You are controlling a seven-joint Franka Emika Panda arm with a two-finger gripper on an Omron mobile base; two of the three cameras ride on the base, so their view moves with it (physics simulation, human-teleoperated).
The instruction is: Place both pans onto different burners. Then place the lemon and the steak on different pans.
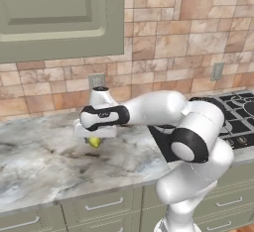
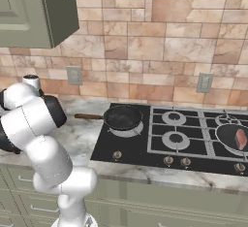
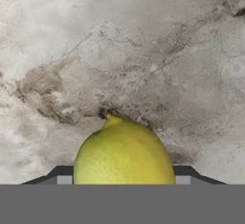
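The claw [image 3: 123, 180] grips the lemon [image 3: 124, 153] between its fingers at the bottom centre of the hand view, over the marbled surface [image 3: 143, 50], while at right of the right base view the steak [image 2: 240, 138] lies in a black pan [image 2: 227, 136] and the wooden-handled pan [image 2: 122, 117] sits on a burner at centre.

- Lemon [image 3: 123, 153]: sits between the fingers [image 3: 64, 176]; its lower part is cut off at the bottom of the hand view, and contact with the pads cannot be judged.
- Lemon, left base view: mostly visible just beneath the hand.
- Steak [image 2: 240, 139]: its pan [image 2: 232, 138] is cut by the right edge.
- Cooktop [image 1: 238, 122]: partly hidden behind the arm.
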